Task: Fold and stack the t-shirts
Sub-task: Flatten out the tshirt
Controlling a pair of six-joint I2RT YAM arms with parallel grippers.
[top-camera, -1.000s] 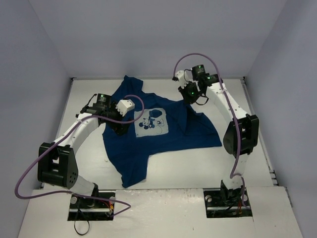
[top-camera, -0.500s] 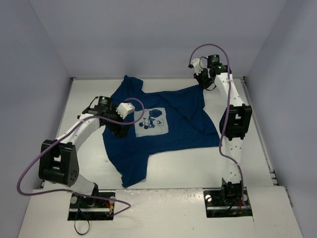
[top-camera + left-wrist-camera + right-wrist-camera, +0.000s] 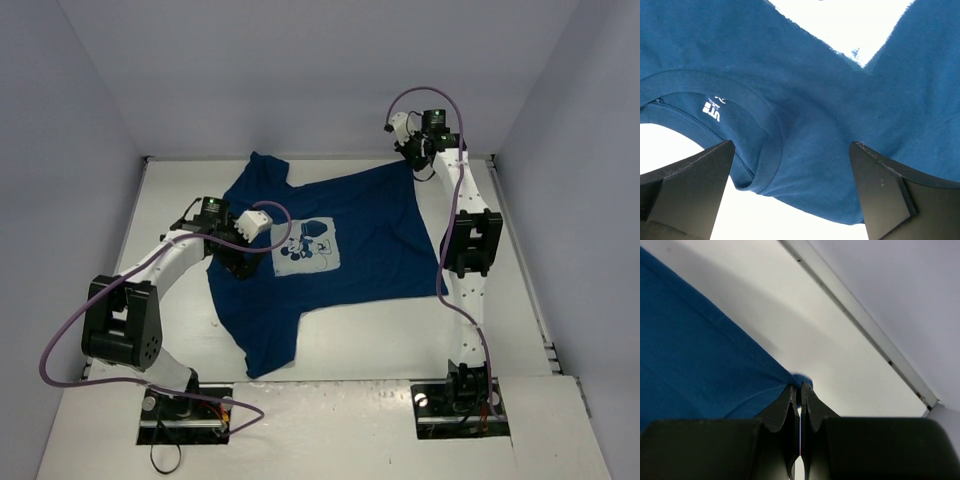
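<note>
A navy blue t-shirt lies print-up on the white table, its pale mouse print near the middle. My right gripper is shut on the shirt's far right hem corner, stretched out toward the back right corner. My left gripper is open, low over the collar and shoulder at the shirt's left side. In the left wrist view the ribbed collar lies between my spread fingers, with cloth under them.
The table's back rail and the grey walls run close behind my right gripper. A sleeve points to the back left; the other end of the shirt reaches toward the front.
My right gripper pulled the shirt corner back and right toward the back right corner, spreading the folded right side flat. My left gripper stayed by the collar.
</note>
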